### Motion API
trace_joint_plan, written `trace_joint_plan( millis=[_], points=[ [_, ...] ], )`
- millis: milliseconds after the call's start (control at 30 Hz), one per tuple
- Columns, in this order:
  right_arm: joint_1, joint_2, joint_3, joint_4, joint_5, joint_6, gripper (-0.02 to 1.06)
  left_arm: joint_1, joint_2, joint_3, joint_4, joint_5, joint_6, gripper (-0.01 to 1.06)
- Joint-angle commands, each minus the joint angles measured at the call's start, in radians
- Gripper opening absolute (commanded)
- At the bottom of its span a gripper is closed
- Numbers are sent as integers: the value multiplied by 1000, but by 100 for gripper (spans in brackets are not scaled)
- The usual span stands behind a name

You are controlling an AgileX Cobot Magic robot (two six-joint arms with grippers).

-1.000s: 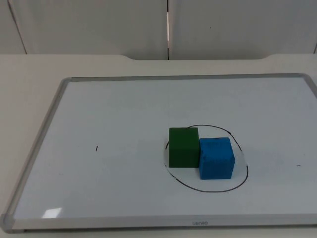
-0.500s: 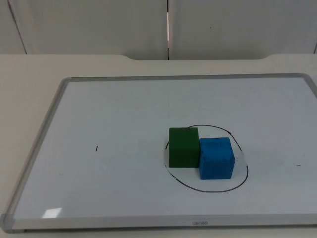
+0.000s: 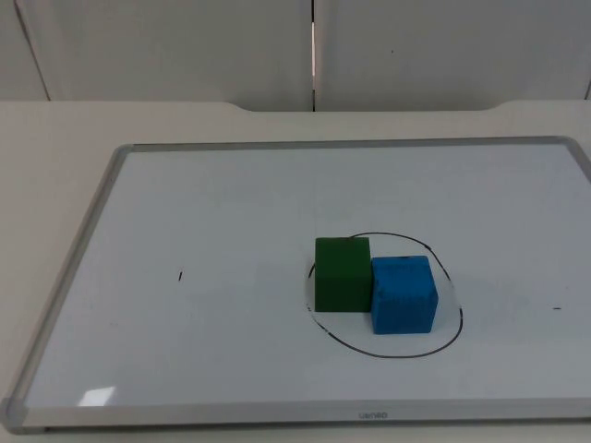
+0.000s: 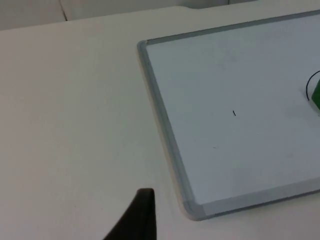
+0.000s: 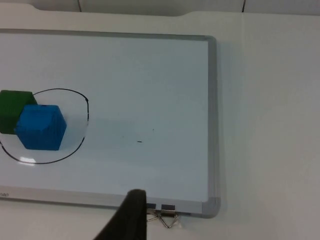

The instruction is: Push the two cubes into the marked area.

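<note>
The white metal-framed whiteboard [image 3: 120, 185] lies flat on the white table top [image 4: 70, 100]. On it, the hand-drawn black oval outline [image 3: 443, 343] encloses the green foam cube [image 3: 342, 274] and the blue foam cube [image 3: 403, 293], touching side by side; the task looks finished. The right wrist view adds a metal binder clip [image 5: 165, 216] at the board's edge. Whether either gripper's fingers stand apart or together cannot be told; both arms wait off the board.
</note>
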State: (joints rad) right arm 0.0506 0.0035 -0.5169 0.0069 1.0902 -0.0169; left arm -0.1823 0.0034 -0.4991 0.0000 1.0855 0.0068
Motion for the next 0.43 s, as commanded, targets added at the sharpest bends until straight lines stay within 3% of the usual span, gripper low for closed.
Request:
trace_joint_plan(
  millis=[0,400],
  points=[
    [-5,-3,2,0,-12,0,105,36,-3,5,-10,-10,-1,105],
    [-5,-3,2,0,-12,0,105,196,-3,5,-10,-10,-1,105]
  ],
)
